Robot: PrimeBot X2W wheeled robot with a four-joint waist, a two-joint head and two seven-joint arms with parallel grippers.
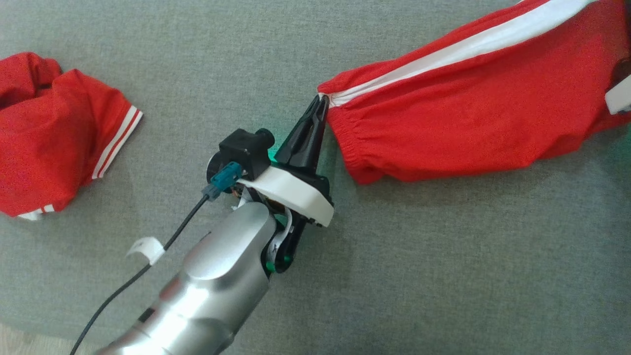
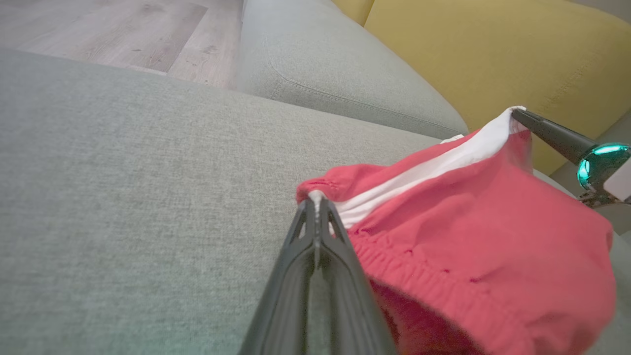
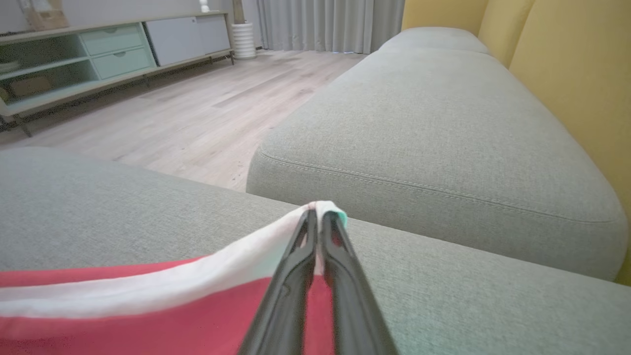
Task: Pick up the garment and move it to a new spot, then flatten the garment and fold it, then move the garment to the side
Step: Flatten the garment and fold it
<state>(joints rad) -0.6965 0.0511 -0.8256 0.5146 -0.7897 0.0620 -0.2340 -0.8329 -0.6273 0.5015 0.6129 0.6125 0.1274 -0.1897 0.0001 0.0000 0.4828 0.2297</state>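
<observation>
The garment is a pair of red shorts with a white side stripe, stretched across the grey sofa cushion. My left gripper is shut on its waistband corner, right at the stripe's end; the left wrist view shows the same pinch on the garment. My right gripper is shut on the stripe's other end of the garment. In the left wrist view the right gripper holds that far corner lifted. A pale part of the right wrist shows at the head view's right edge.
A second red piece of clothing with white-striped cuffs lies crumpled at the cushion's left. Another grey cushion sits beyond a seam, with yellow back cushions beside it. Wood floor and a low cabinet lie beyond.
</observation>
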